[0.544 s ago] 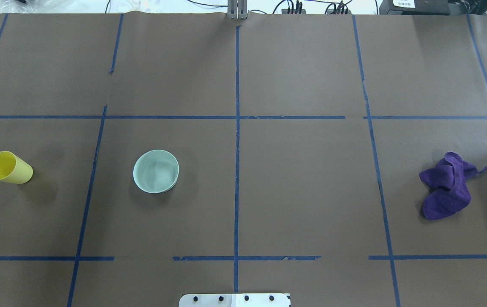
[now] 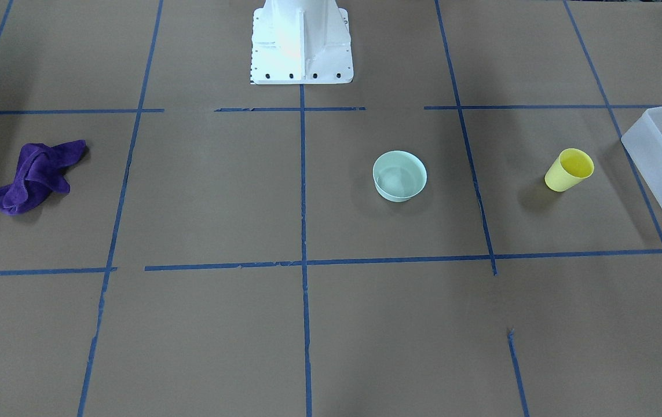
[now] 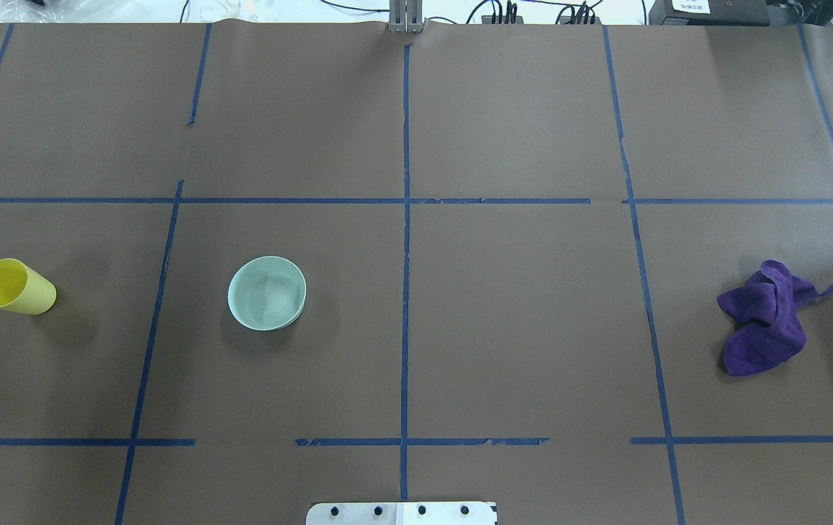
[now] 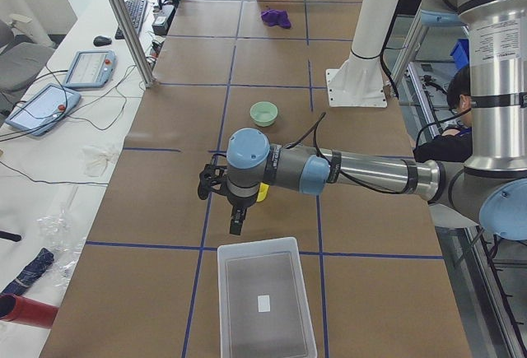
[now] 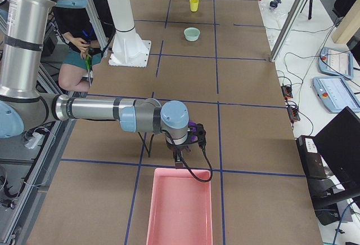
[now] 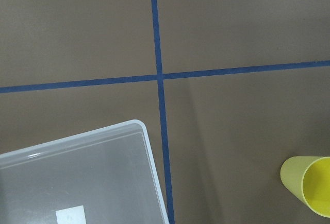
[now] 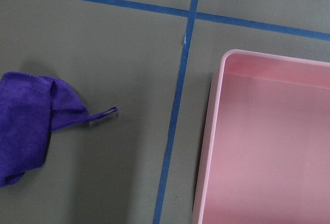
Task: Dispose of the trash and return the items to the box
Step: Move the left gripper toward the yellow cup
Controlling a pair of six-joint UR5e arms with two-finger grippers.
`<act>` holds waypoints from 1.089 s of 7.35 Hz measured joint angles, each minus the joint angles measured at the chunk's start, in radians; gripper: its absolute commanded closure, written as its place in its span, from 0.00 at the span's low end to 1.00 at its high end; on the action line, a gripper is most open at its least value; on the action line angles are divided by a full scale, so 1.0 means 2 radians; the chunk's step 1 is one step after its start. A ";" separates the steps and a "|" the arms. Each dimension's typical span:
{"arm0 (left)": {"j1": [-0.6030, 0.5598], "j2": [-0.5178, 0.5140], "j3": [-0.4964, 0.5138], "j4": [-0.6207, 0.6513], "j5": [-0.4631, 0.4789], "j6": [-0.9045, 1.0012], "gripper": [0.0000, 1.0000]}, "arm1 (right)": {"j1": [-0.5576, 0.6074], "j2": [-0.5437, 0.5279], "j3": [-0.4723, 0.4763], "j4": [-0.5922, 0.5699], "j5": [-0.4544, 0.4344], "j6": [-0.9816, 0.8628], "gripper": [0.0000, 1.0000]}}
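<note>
The yellow cup (image 3: 14, 286) stands on the brown table at the far left, also seen in the front view (image 2: 568, 169) and the left wrist view (image 6: 309, 183). The mint-green bowl (image 3: 267, 292) sits to its right, empty (image 2: 399, 175). The frosted-white box (image 2: 652, 156) stands beyond the cup at the table's left end (image 4: 221, 292), empty. My left gripper (image 4: 236, 225) hangs between cup and box; I cannot tell if it is open. My right gripper (image 5: 179, 157) hangs between a purple cloth (image 5: 194, 128) and a pink tray (image 5: 153, 211); I cannot tell its state.
The crumpled purple cloth (image 3: 766, 317) lies at the table's right side (image 7: 26, 126). The empty pink tray (image 7: 206, 131) stands at the right end. The white robot base (image 2: 302, 40) stands at the near middle edge. Blue tape lines cross the table.
</note>
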 measured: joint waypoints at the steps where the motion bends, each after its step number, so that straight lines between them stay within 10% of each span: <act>1: 0.008 -0.007 0.002 -0.018 -0.001 0.000 0.00 | 0.000 0.010 0.000 0.000 0.011 0.002 0.00; 4: 0.020 -0.065 0.043 -0.108 -0.002 -0.003 0.00 | 0.000 0.042 -0.005 0.041 0.030 0.005 0.00; 8: 0.051 -0.051 0.079 -0.384 -0.001 -0.059 0.00 | 0.000 0.039 -0.019 0.102 0.038 0.020 0.00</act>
